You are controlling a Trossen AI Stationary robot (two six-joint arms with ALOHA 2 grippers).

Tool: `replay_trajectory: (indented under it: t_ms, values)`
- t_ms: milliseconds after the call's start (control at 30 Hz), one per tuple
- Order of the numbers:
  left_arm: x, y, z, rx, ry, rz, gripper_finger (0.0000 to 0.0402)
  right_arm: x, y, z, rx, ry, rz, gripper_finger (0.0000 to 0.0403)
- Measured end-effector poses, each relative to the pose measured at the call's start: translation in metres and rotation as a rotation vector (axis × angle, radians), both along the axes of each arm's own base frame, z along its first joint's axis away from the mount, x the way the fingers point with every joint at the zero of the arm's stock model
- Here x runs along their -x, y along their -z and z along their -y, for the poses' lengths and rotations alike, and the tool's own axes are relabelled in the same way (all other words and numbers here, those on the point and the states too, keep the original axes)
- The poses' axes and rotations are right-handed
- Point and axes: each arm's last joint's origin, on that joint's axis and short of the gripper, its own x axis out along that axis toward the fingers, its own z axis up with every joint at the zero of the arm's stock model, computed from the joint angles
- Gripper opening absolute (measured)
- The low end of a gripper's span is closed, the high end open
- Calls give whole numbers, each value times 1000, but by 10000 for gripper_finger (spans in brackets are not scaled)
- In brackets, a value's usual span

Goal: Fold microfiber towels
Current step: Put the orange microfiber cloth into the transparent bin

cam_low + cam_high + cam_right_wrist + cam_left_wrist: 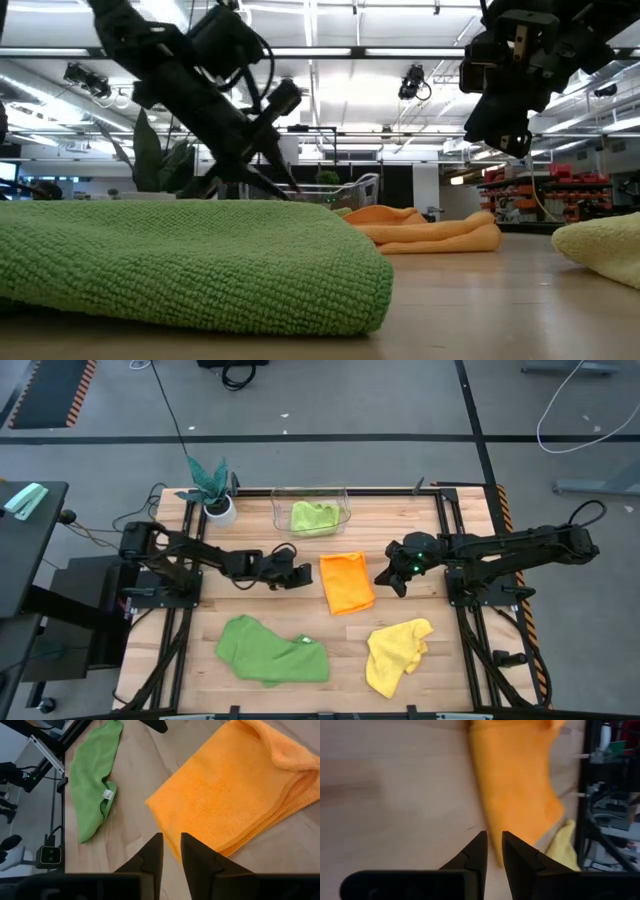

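The wooden table (300,615) carried it all. The darker green towel (270,652) lay crumpled at the front, the yellow towel (396,656) bunched near it, and the orange towel (346,582) sat folded in the middle. The light lime green towel (313,517) rested in the clear bin (345,500) beside the potted plant (212,488). The left gripper (303,576) hovered just beside the orange towel, fingers slightly apart, holding nothing. The right gripper (392,581) hung opposite, likewise narrowly parted and empty.
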Motion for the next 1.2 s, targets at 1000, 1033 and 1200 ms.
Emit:
replay_trajectory:
  t_ms: [1000,1033,1200]
  values:
    - [-52,33,-5,64,15,-62,182,0,0,-5,7,-25,-1,112]
    - [-52,32,-6,64,12,-59,184,0,0,-6,7,-25,-1,112]
    - [-52,32,-10,68,-8,-59,189,-1,0,-6,9,-27,4,112]
